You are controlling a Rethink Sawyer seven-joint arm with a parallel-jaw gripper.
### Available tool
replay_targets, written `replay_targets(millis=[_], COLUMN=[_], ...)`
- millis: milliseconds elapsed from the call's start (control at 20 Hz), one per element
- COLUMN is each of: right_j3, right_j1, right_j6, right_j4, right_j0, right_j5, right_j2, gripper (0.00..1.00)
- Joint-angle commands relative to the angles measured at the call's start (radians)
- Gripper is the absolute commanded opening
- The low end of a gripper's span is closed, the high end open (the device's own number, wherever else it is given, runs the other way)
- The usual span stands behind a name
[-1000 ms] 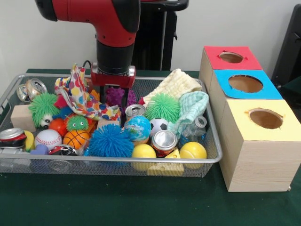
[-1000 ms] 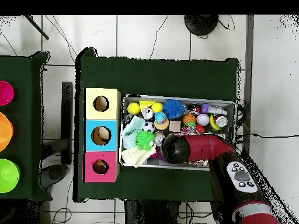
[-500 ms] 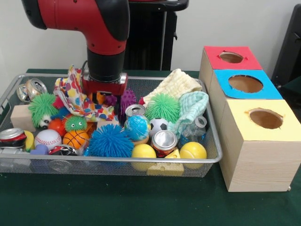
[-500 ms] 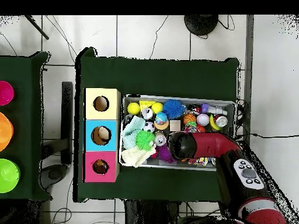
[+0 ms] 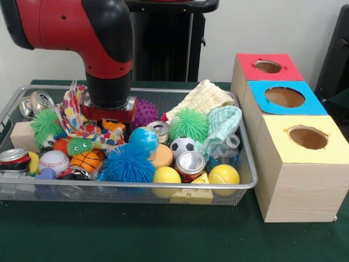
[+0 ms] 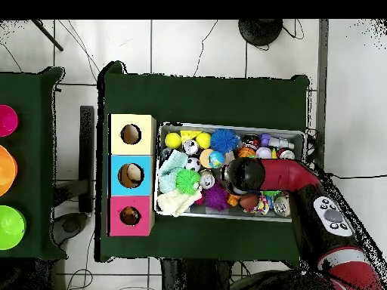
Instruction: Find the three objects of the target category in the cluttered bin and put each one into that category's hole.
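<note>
The gripper (image 5: pixel 107 117) is sunk into the wire bin (image 5: pixel 248 177) at its nine o'clock side, on the polka-dot cloth (image 5: pixel 73 117); I cannot tell how far its claw is parted. The red (image 5: pixel 268 66), blue (image 5: pixel 284 97) and yellow holes (image 5: pixel 308 137) run in a row at three o'clock.

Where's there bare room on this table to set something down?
The green cloth in front of the wire bin and the wooden boxes is bare along the whole near edge. The bin is packed, and the arm hangs over its left half.
</note>
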Motion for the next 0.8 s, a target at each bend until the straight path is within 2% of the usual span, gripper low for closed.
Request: replay_targets(millis=[50,400,450,800], right_j3=[-0.143,-0.116,-0.114,-0.105], right_j1=[0.073,0.066,0.065,0.058], right_j6=[-0.220,-0.193,-0.188,-0.167], right_j4=[-0.042,-0.059,-0.059,-0.058], right_j0=[-0.039,-0.058,-0.059,-0.054], right_j5=[0.032,-0.002,-0.003,0.015], right_j2=[0.101,0.121,0.121,0.113], gripper=[1.00,1.00,0.00,0.00])
